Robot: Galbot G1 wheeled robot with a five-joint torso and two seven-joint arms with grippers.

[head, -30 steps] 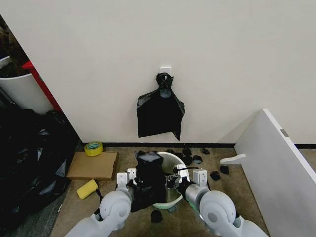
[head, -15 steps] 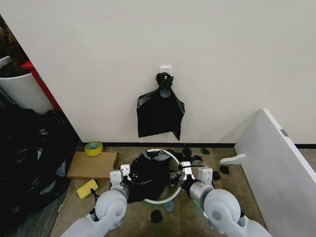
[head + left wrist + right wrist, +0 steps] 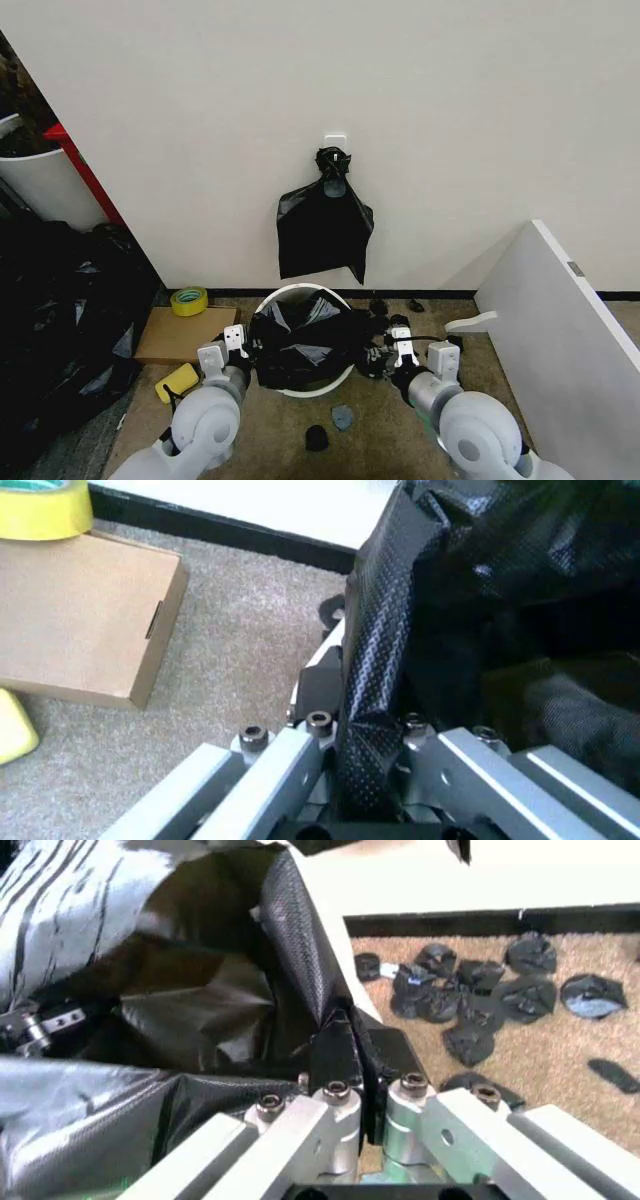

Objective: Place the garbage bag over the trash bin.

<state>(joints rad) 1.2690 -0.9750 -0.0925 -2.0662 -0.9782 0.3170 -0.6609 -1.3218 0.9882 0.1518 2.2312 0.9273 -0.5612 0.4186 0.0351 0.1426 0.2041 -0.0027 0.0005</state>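
Observation:
The white trash bin [image 3: 293,290] stands on the carpet by the wall, its mouth tipped toward me. The glossy black garbage bag [image 3: 305,342] is stretched wide across that mouth. My left gripper [image 3: 240,352] is at the bin's left side, shut on the bag's edge. In the left wrist view the film is pinched in the left gripper [image 3: 365,721]. My right gripper [image 3: 385,352] holds the opposite edge at the bin's right side. The right wrist view shows the right gripper [image 3: 345,1041] clamped on a fold of the garbage bag [image 3: 190,1012].
A knotted black bundle [image 3: 323,225] hangs on the wall behind the bin. A heap of black bags [image 3: 60,320] and a white drum [image 3: 40,185] are at left. A cardboard box [image 3: 187,335], yellow tape [image 3: 189,300], small black lumps [image 3: 317,437] and a leaning white board [image 3: 560,320] surround the bin.
Both grippers have moved apart and toward the wall. The bag, bunched upright a second ago, is now spread across the bin's mouth. The bin has shifted toward the wall.

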